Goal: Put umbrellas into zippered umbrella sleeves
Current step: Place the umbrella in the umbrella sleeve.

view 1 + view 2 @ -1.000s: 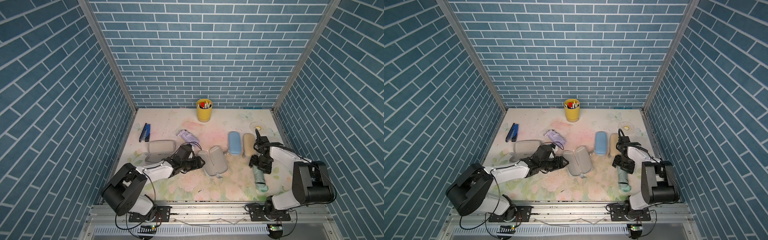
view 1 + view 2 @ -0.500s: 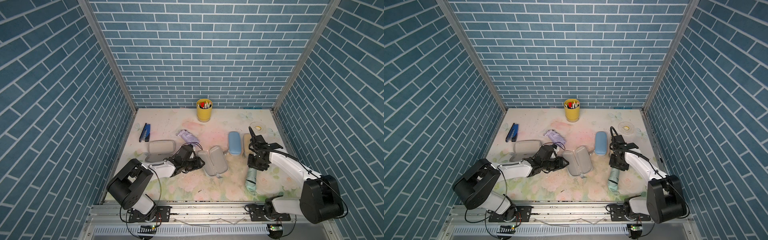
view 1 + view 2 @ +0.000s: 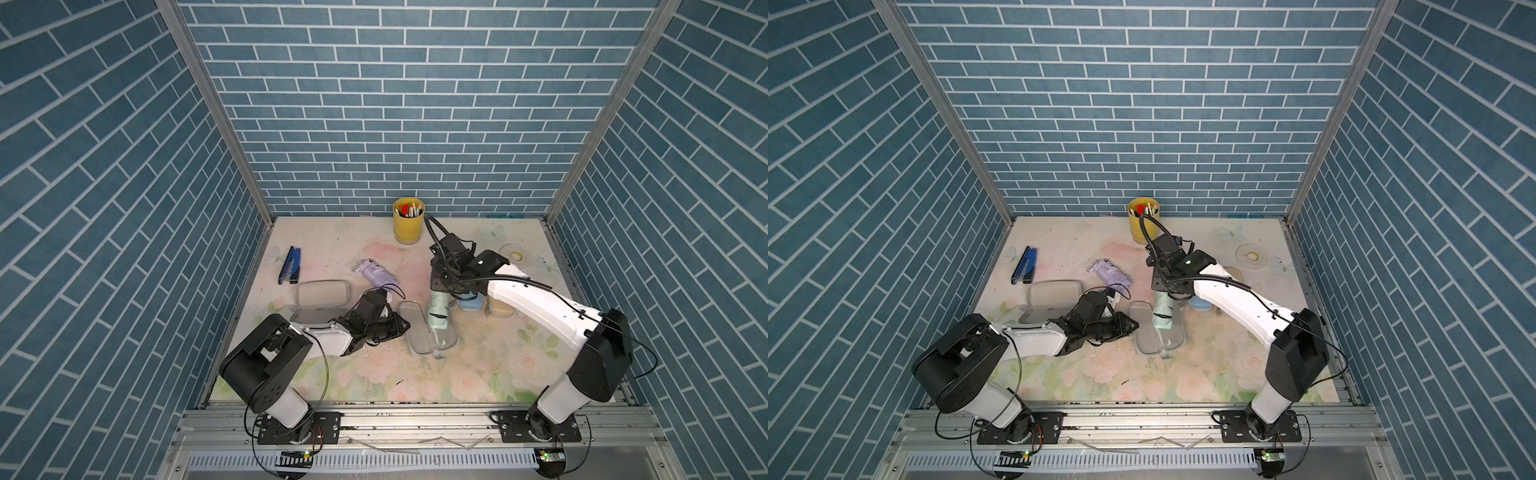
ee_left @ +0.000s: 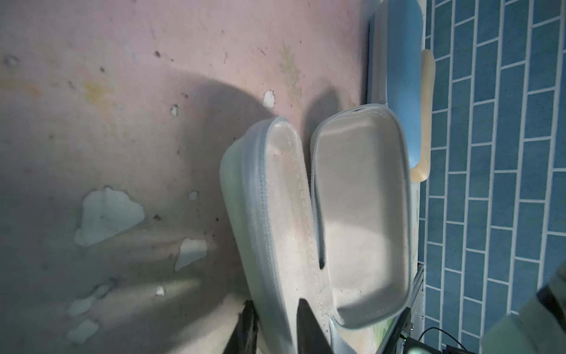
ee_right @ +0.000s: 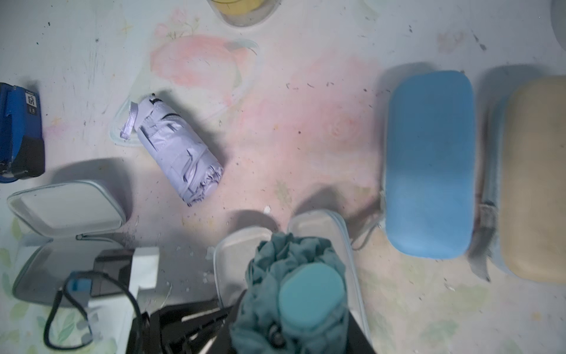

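Observation:
My right gripper (image 3: 441, 291) is shut on the mint green umbrella (image 3: 438, 312), which hangs nearly upright over the open mint green sleeve (image 3: 419, 334). From the right wrist, the umbrella's end cap (image 5: 309, 291) sits above the sleeve's grey-white inside (image 5: 318, 226). My left gripper (image 3: 400, 328) lies low on the table, its fingers pinching the near wall of that sleeve (image 4: 269, 214). A lilac umbrella (image 3: 376, 274) lies behind it, next to a second open sleeve (image 3: 322, 293). A closed light blue sleeve (image 5: 428, 165) and a tan sleeve (image 5: 536, 184) lie side by side to the right.
A dark blue stapler (image 3: 291, 266) lies at the back left and a yellow pen cup (image 3: 408, 226) stands at the back wall. A clear round disc (image 3: 515, 253) sits at the back right. Blue brick walls close in three sides.
My right arm has lifted the mint green umbrella off the front right of the table and swung it left over the open sleeve. My left gripper has closed on the sleeve's wall.

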Robot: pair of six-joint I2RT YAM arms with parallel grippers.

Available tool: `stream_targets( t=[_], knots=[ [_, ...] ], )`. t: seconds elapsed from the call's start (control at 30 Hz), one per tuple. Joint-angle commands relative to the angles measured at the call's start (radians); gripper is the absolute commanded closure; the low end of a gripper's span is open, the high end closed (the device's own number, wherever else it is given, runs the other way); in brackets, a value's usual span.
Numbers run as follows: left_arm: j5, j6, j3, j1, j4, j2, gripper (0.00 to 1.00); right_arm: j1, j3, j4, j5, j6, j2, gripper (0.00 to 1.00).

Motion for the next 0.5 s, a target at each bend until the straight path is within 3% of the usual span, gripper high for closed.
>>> stream_targets(
  t=[0.0, 0.23, 0.47],
  knots=[
    [-0.016, -0.041, -0.024, -0.016, 0.071, 0.015, 0.78, 0.014, 0.013, 0.106, 0.111, 0.069, 0.036, 1.0],
    [-0.106, -0.203, -0.088, -0.038, 0.174, 0.023, 0.92, 0.082, -0.097, 0.143, 0.182, 0.161, 0.084, 1.0],
    [-0.144, -0.263, -0.087, -0.075, 0.236, 0.04, 0.93, 0.134, -0.141, 0.142, 0.208, 0.202, 0.121, 1.0]
  ],
)
